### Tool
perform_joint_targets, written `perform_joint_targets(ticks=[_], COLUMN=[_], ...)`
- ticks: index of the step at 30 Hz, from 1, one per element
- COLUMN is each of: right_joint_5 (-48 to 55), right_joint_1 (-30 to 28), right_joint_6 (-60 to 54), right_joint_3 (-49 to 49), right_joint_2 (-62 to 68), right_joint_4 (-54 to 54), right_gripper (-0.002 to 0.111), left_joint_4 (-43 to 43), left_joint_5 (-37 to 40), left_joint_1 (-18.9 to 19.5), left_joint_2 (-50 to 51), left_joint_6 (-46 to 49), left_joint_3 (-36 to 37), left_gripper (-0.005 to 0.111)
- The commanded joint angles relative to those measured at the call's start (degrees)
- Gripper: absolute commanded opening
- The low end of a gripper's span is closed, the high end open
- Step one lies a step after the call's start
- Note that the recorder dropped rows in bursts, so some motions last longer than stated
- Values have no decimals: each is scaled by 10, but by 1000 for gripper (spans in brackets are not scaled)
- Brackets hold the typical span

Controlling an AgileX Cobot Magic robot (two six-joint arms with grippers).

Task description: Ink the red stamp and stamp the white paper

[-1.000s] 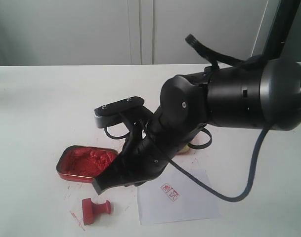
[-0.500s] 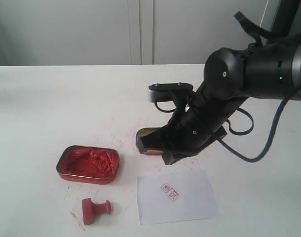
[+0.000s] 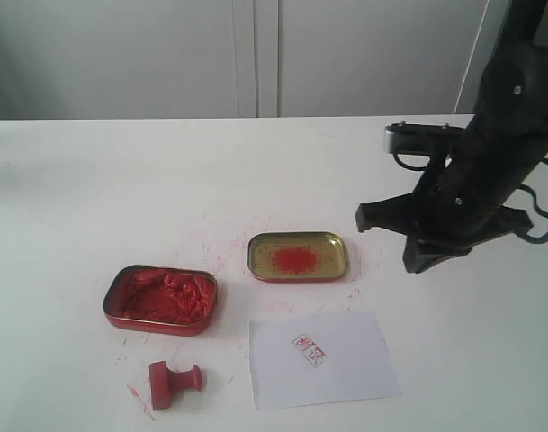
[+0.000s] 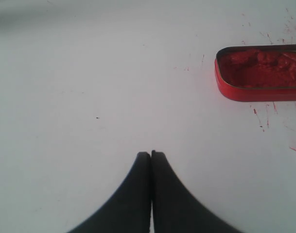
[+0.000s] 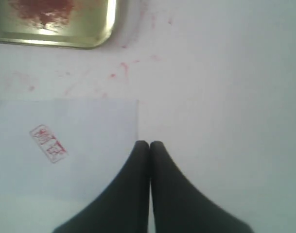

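Your right gripper (image 5: 148, 143) and left gripper (image 4: 150, 154) are both pressed together on nothing, the right one well apart from everything. The white paper (image 3: 323, 358) already carries a red imprint (image 3: 309, 349), so stamping looks done, though its sharpness is hard to judge. Another print means opening up for the red stamp (image 3: 173, 382), lying tipped over near the red ink tin (image 3: 160, 299), unobstructed.

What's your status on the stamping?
Left gripper, right gripper shut, empty. Small red plastic stamp on its side. White rectangular paper sheet bears red imprint.
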Motion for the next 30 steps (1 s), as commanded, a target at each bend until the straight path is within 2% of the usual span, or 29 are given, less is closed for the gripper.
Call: perform_joint_targets(ticks=[1, 6, 13, 21, 30], right_joint_5=[40, 71, 89, 96, 92], right_joint_1=[-38, -75, -114, -121, -121], right_joint_6=[19, 61, 63, 50, 12], right_joint_3=[-1, -1, -1, 1, 16], right_joint_2=[-6, -6, -6, -41, -141], right_joint_4=[-43, -96, -100, -100, -100], right_gripper=[0, 0, 0, 0, 0], left_joint_4=[-2, -2, -2, -2, -2], left_joint_5=[-1, -1, -1, -1, -1], left_joint_1=[1, 1, 1, 1, 1], left_joint_2=[-2, -2, -2, -2, -2], left_joint_6=[0, 0, 0, 0, 0], left_joint_3=[2, 2, 2, 2, 2], left_gripper=[0, 0, 0, 0, 0])
